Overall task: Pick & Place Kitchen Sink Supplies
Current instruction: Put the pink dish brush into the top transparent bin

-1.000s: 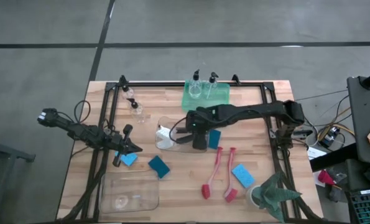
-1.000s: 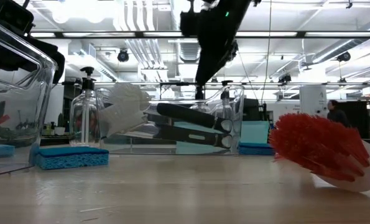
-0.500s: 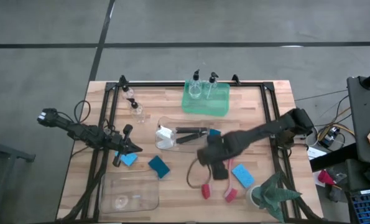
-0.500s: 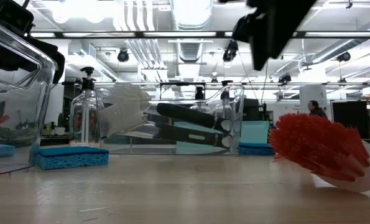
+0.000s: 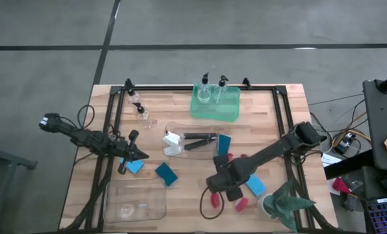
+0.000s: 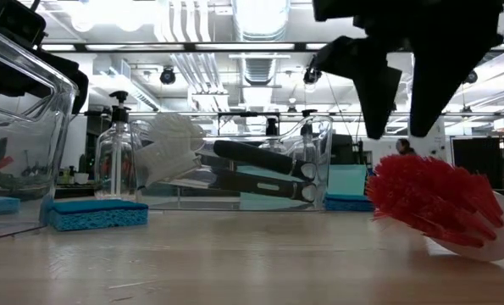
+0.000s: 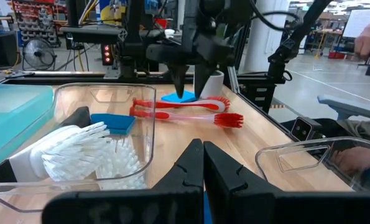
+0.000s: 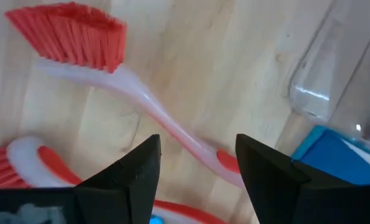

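Right hand [image 5: 220, 188] | moved from bin [image 5: 180, 144] to above red brushes [image 5: 214, 199] | fingers spread, empty

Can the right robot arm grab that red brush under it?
Probably yes. The right hand hangs open right above the red brush, its handle between the fingers, with nothing covering it.
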